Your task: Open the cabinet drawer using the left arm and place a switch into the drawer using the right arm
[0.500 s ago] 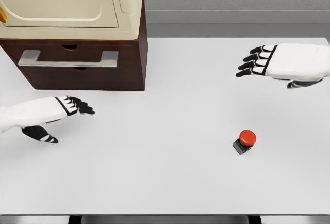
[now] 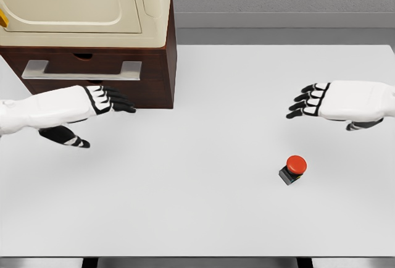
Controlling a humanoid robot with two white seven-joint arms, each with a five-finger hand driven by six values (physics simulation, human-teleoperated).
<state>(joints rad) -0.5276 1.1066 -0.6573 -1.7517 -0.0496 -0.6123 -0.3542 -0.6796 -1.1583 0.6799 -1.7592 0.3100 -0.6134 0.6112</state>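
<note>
Switch (image 2: 293,168): red button on a dark base, on the table (image 2: 203,212), right of middle, toward the front edge.
Right hand (image 2: 342,102): above the switch, near the right edge, fingers relaxed, holding nothing.
Drawer (image 2: 92,70): closed, metal handle (image 2: 82,70), in the cabinet (image 2: 162,64) at the back left corner.
Left hand (image 2: 74,110): just before the drawer front, fingers extended, empty.

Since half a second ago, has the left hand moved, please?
Yes. The left hand has moved up and to the right, toward the cabinet drawer; its fingertips now overlap the cabinet's lower front below the metal handle.
</note>
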